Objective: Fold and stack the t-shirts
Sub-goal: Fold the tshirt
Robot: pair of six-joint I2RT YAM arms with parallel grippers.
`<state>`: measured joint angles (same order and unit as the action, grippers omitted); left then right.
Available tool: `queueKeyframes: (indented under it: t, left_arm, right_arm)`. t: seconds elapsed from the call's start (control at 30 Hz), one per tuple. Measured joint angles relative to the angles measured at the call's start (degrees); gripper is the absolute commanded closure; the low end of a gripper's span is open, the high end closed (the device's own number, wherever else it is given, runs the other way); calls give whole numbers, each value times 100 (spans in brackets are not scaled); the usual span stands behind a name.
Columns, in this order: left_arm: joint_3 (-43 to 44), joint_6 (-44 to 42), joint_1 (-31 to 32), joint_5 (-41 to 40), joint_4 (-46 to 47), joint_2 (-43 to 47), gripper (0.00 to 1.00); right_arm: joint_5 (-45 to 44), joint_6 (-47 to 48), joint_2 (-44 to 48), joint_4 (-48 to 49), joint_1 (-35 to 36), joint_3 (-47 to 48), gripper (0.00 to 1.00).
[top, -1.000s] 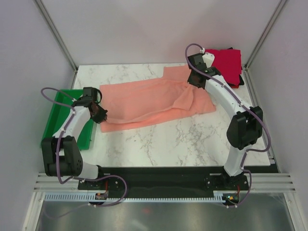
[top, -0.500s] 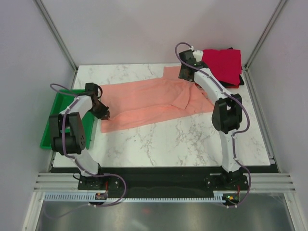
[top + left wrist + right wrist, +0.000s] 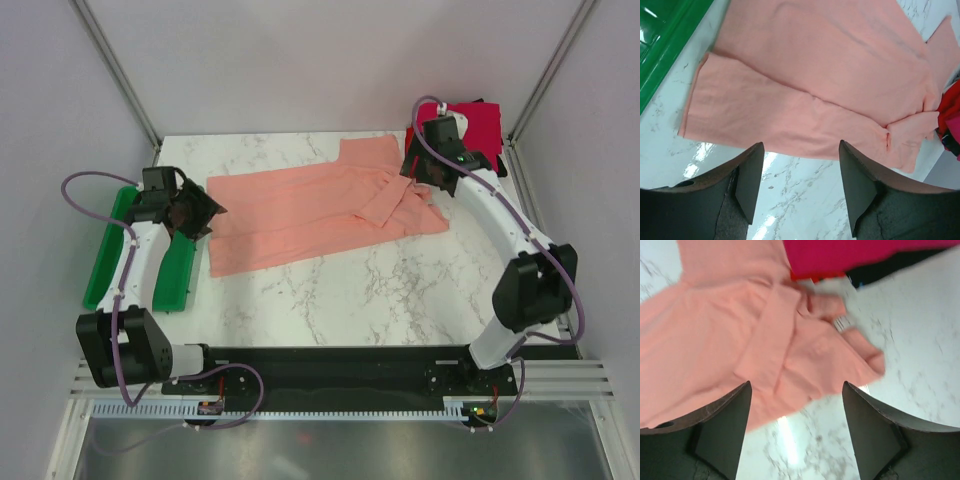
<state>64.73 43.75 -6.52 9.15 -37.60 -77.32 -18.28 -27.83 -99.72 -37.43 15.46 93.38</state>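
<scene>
1. The salmon-pink t-shirt (image 3: pixel 320 205) lies as a long band across the far half of the bench (image 3: pixel 380 290). Its rumpled right end lies close against the folded stack (image 3: pixel 478 128) in the far right corner.
2. I judge a crosswise fold comes next. I would smooth that right end first, then pinch the corners low and evenly.
3. My left hand (image 3: pixel 200 213) hovers wide and empty over the band's left end, near the green tray (image 3: pixel 105 265).
4. My right hand (image 3: pixel 422 172) is also wide and empty, above the right end.
</scene>
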Motion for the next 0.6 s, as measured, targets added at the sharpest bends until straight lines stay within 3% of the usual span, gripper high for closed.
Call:
queueKeyframes:
  t: [0.1, 0.23, 0.4, 0.6]
  left_arm:
    - [-667, -61, 2, 0, 39, 472, 32]
    - [-1534, -138, 2, 2, 92, 577, 33]
    - [-2168, -144, 2, 2, 341, 577, 35]
    - [-2389, -144, 2, -26, 776, 505, 35]
  right_arm:
    - [468, -46, 984, 435, -229, -1462, 23]
    - [1001, -87, 1228, 837, -664, -2752, 24]
    - [1591, -107, 920, 1154, -1169, -3388, 26]
    - [2039, -107, 358, 1801, -1521, -3512, 29]
